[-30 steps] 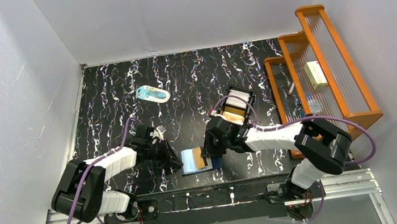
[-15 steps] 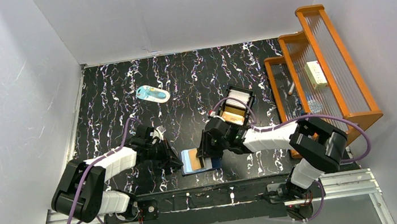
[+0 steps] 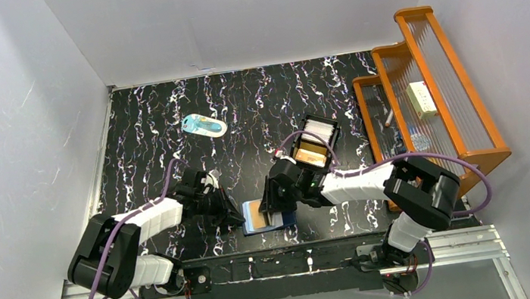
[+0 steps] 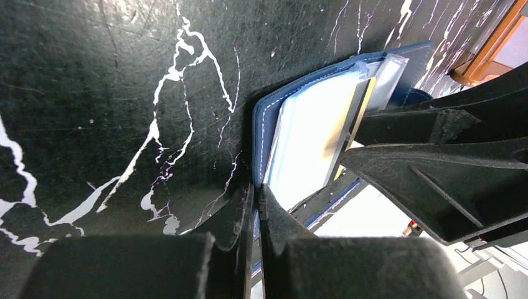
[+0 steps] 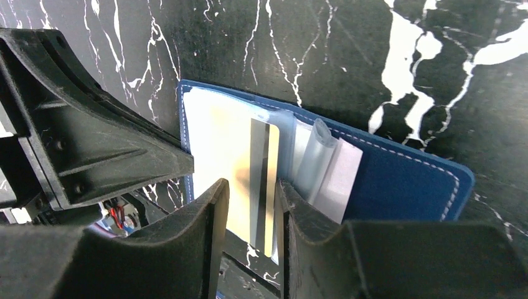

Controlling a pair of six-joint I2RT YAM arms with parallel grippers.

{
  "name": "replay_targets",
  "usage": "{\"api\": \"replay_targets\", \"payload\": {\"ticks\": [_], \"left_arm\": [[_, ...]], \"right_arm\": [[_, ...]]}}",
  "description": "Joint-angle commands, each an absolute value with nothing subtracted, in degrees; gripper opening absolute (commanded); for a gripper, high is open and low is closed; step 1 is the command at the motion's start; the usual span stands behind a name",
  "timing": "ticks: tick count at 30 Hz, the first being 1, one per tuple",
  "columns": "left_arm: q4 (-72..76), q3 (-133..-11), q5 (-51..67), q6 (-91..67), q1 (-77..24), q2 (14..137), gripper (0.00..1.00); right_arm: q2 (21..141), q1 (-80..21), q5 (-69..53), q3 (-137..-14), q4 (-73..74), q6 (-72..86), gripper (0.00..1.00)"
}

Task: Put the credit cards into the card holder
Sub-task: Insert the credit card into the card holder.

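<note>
Now, left gripper [image 4: 255, 194] clamped on the left edge of the holder [image 5: 398, 180], near centre, while the right gripper [image 5: 250, 187] hangs parted over the gold card [image 5: 243, 149] lying in its pocket: seating looks unfinished, striped edge still sticking out, so next calls for pushing it further in.

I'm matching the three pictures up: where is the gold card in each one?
Top view: low centre, gold card lying in the wallet.
Left wrist: right of centre, inside the wallet.
Right wrist: centre, dark stripe showing.
Shared landmark: the wallet's navy stitched edge.
</note>
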State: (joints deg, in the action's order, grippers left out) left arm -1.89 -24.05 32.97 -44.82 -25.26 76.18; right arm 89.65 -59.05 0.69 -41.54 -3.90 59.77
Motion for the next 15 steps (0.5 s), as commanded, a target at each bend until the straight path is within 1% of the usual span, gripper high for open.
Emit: {"api": "replay_targets", "payload": {"ticks": [1, 4, 7, 10, 15], "left_arm": [[-2.1, -23.3, 33.3, -45.7, -25.7, 74.3, 0.0], [-2.0, -23.3, 33.2, -45.9, -25.8, 74.0, 0.0], [-2.0, -23.3, 33.2, -45.9, -25.9, 73.8, 0.0], [-2.0, -23.3, 33.3, -45.9, -26.0, 73.9, 0.0], [-2.1, -23.0, 33.1, -46.1, -25.9, 73.3, 0.0]], "right_arm": [[91.9, -60.3, 0.5, -45.8, -4.0, 58.8, 0.4], [93.1, -60.6, 0.2, -47.1, -3.5, 58.6, 0.4], [93.0, -60.7, 1.2, -47.4, -1.1, 58.1, 0.43], [90.8, -60.6, 4.9, -47.0, 2.5, 56.8, 0.46], [89.8, -60.6, 5.6, -47.8, 5.2, 56.3, 0.47]]}}
